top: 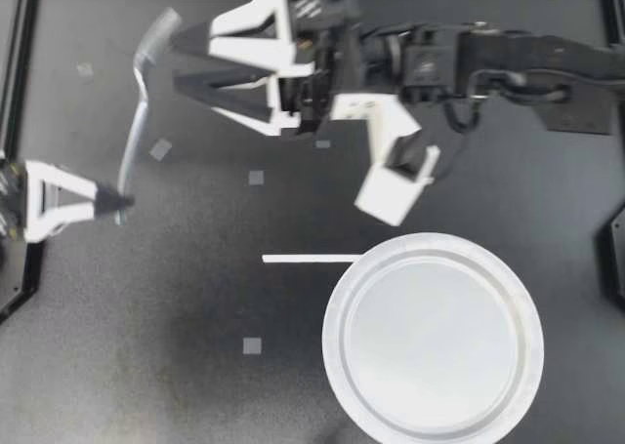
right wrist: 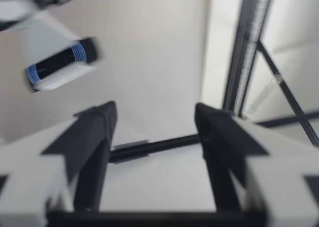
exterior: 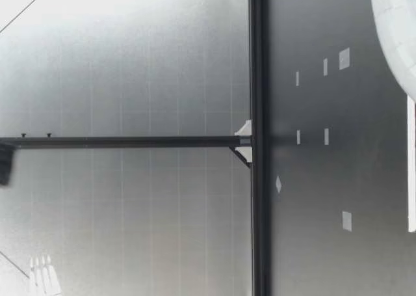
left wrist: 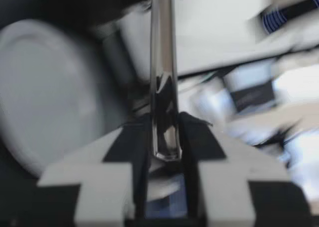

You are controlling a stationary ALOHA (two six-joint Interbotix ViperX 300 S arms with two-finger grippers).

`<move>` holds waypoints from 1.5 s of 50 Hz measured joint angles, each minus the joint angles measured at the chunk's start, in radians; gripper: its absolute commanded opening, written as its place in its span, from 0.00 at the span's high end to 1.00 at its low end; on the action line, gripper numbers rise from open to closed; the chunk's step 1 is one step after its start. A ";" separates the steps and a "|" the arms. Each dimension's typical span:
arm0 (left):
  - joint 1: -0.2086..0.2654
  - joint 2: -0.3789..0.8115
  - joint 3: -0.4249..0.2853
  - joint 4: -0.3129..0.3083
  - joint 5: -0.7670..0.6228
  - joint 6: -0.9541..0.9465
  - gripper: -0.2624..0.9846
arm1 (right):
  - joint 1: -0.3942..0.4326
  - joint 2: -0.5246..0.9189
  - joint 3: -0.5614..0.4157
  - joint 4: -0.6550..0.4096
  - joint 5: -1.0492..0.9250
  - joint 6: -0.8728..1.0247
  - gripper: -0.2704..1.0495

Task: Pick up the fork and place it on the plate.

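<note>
Fork [top: 137, 122]: a metal fork held by the end of its handle near the desk's left edge. Its shaft runs away from the left gripper [top: 115, 205] toward the left corner on the side away from the plate, and its tine end is blurred. In the left wrist view the handle [left wrist: 162, 87] stands straight out between the two dark fingers [left wrist: 124, 147], which pinch it from both sides. The plate [left wrist: 45, 87] lies beyond and to one side.

Right gripper [top: 181, 61]: it reaches in from the desk's right edge, well past the middle. Its fingers are spread wide and hold nothing, and their tips are just beside the fork's tine end. Whether they touch it cannot be told. The right wrist view shows the same spread fingers [right wrist: 94, 137] with only the frame and backdrop between them.

Plate [top: 332, 327]: a round white plate lying flat near the desk edge closest to the low camera, right of the middle and well apart from the fork. In the low view only part of its rim [exterior: 393, 23] shows.

White strip [top: 311, 259]: a narrow strip flat on the desk, with one end meeting the plate's rim on the side toward the fork. It also appears in the low view [exterior: 411, 172].

Tape squares [top: 252, 345]: small pale markers scattered over the dark desk [top: 146, 385].
</note>
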 measured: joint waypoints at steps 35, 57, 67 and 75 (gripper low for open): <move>0.020 0.236 -0.163 0.453 0.621 0.558 0.74 | 0.012 -0.264 0.520 0.861 -0.155 0.120 0.33; -0.103 0.742 -0.285 0.454 0.543 0.675 0.74 | 0.012 -0.264 0.601 0.902 -0.233 0.233 0.33; -0.144 0.822 -0.337 0.453 0.511 0.672 0.74 | 0.012 -0.258 0.603 0.902 -0.235 0.233 0.33; -0.146 0.871 -0.370 0.454 0.463 0.689 0.74 | 0.012 -0.250 0.615 0.902 -0.236 0.238 0.33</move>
